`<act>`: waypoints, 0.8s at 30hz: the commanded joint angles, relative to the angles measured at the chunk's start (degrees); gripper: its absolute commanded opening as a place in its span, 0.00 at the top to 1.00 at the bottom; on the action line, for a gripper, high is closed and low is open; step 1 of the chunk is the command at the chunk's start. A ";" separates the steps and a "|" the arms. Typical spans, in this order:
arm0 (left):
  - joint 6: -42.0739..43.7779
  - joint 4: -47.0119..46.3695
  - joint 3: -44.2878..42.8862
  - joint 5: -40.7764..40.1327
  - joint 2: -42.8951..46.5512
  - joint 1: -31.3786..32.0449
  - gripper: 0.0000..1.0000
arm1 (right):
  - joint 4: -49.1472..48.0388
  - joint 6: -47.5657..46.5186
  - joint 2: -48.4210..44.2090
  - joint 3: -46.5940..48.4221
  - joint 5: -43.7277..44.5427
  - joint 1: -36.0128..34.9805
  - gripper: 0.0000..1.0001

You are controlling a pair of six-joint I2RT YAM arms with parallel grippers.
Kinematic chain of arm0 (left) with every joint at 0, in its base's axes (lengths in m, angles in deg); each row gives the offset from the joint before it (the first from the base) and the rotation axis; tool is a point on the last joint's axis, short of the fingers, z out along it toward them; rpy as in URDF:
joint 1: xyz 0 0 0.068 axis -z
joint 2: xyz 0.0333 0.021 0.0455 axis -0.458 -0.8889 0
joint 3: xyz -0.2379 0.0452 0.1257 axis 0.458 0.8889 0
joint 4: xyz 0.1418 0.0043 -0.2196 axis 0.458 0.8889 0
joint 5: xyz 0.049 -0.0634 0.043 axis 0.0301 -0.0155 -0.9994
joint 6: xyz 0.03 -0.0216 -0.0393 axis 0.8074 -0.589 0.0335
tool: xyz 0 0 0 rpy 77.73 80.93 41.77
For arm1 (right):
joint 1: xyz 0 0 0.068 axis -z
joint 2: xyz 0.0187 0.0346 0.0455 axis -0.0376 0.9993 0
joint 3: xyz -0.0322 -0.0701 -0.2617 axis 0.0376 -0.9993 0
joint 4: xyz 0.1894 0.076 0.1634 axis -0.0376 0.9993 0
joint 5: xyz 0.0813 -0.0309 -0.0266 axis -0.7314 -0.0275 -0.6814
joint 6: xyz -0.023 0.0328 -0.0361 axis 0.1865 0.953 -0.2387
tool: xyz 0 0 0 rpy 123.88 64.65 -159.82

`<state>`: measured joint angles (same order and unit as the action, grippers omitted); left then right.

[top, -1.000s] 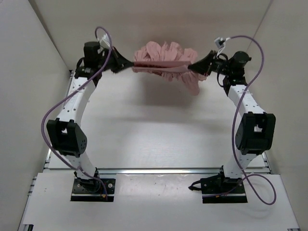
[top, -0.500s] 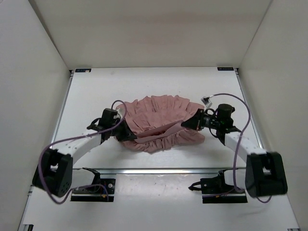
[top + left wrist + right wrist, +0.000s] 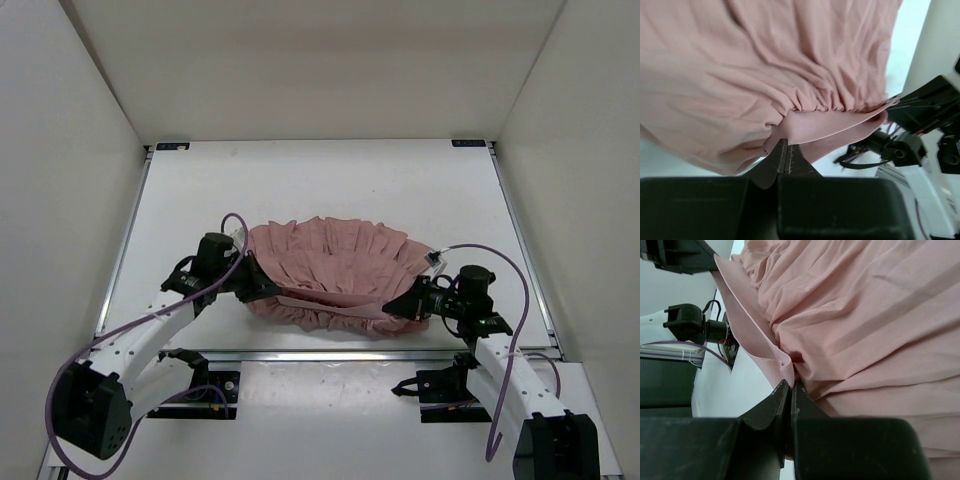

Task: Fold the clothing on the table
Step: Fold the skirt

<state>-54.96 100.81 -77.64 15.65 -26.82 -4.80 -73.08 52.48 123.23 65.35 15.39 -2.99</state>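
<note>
The dusty-pink pleated clothing lies spread on the white table, its straight waistband stretched along the near side between both grippers. My left gripper is shut on the waistband's left end, seen pinched at the fingertips in the left wrist view. My right gripper is shut on the waistband's right end. Gathered fabric fills the left wrist view, and pleats fill the right wrist view. The ruffled hem curves along the far side.
A metal rail runs along the table's front edge just below the grippers. White walls close in the left, right and back. Purple cables loop off both arms.
Both arms pulled the clothing from high at the back down and toward the near edge. The waistband now lies lower and closer to the rail, with the fabric spread flatter.
</note>
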 commanded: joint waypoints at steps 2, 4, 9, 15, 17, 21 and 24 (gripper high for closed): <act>1.12 1.08 -10.39 2.31 -6.08 -1.71 1.00 | -2.16 -0.91 4.10 3.10 -3.40 3.56 0.99; 2.61 1.44 -14.36 3.71 -10.31 -2.94 1.00 | -2.69 -1.97 7.26 6.27 -3.67 4.88 1.00; 3.59 -1.37 -23.31 9.78 -22.16 -8.12 1.00 | -3.13 -7.50 22.54 18.65 -6.29 8.04 1.00; 7.71 2.05 -37.64 12.07 -38.70 -10.15 1.00 | -6.82 -8.29 38.89 32.09 -5.78 8.14 0.99; 7.10 1.18 -40.64 13.21 -43.35 -10.94 1.00 | -5.94 -9.35 44.24 36.24 -5.17 7.96 0.99; 6.40 1.69 -49.25 14.53 -53.81 -13.05 1.00 | -5.76 -10.41 54.37 44.33 -4.90 6.65 1.00; 5.44 2.41 -55.85 14.89 -59.88 -13.58 1.00 | -5.07 -11.20 59.99 49.69 -2.62 6.64 1.00</act>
<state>-49.58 102.58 -128.35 30.12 -84.98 -16.65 -77.34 43.64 180.78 110.64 10.72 3.65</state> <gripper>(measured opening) 0.023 0.009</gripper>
